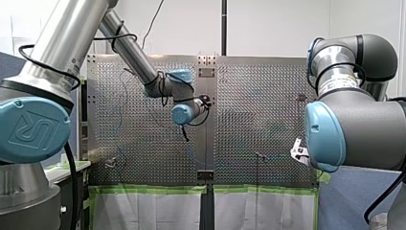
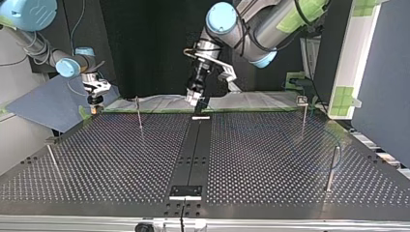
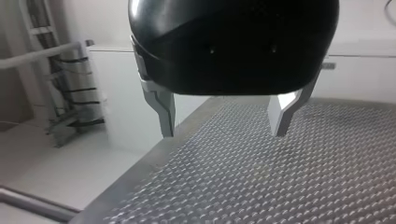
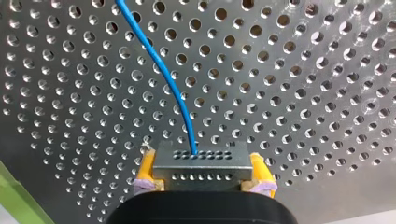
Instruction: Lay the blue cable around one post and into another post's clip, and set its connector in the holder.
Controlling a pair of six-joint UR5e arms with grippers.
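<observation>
The blue cable [image 4: 161,70] looks thin and limp, light enough to sag and curl by itself. I would expect it to follow wherever its end is led, yet hold no bend unless a post catches it. Its one stiff part is the small grey connector [image 4: 201,161], a blocky metal piece with rows of holes, and that seems the sensible place to take hold. The right claw [image 4: 204,170] has it pinched across its short ends between yellow pads, and the cable runs out of its face and away over the perforated table [image 4: 303,93]. In the top view the right arm [image 2: 67,65] hangs at the table's far left corner, claw pointing down, well apart from the thin posts [image 2: 139,113]; I cannot make out the cable there. The left claw [image 3: 224,119] is spread wide with nothing between its metal fingers. It hovers over the table's far edge by the black strip [image 2: 193,145], its wrist bent downward.
</observation>
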